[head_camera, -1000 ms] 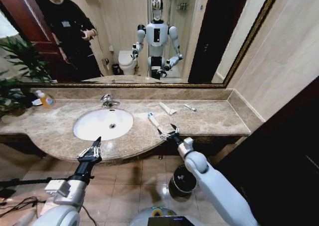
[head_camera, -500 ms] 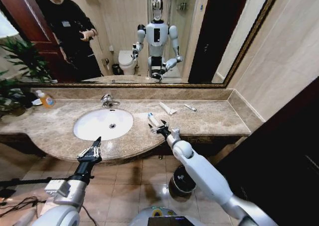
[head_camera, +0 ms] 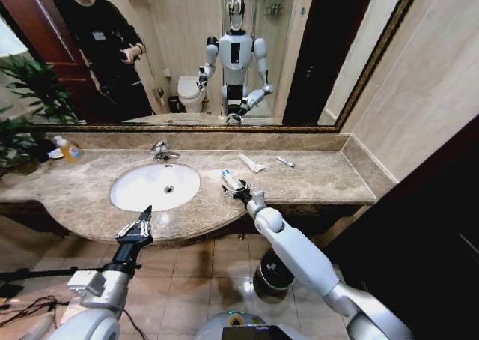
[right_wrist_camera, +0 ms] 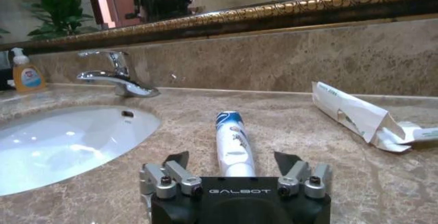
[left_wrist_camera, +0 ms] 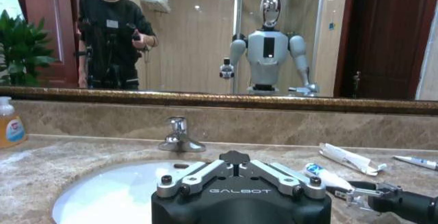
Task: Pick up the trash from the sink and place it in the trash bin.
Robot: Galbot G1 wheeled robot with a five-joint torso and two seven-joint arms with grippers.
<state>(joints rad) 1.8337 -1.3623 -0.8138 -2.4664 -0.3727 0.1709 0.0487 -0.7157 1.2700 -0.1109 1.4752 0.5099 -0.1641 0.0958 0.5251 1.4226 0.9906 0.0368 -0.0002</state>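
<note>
The white oval sink (head_camera: 142, 194) holds nothing that I can see. The trash lies on the counter to its right: a white tube with a blue end (head_camera: 230, 179) (right_wrist_camera: 231, 144) (left_wrist_camera: 327, 176), a white packet (head_camera: 251, 162) (right_wrist_camera: 354, 113) and a small tube (head_camera: 285, 162). My right gripper (head_camera: 236, 192) (right_wrist_camera: 231, 163) is open just above the counter, its fingers (right_wrist_camera: 176, 160) on either side of the white tube's near end. My left gripper (head_camera: 135, 226) hangs shut in front of the counter edge below the sink. The black trash bin (head_camera: 266, 274) stands on the floor, partly behind my right arm.
A chrome tap (head_camera: 161, 151) stands behind the sink. An orange soap bottle (head_camera: 69, 150) and a plant (head_camera: 19, 130) are at the far left. A mirror runs along the back wall, and a side wall closes the counter on the right.
My right gripper has moved forward and to the left over the counter until its fingers reach the white tube's near end. The left arm has not moved.
</note>
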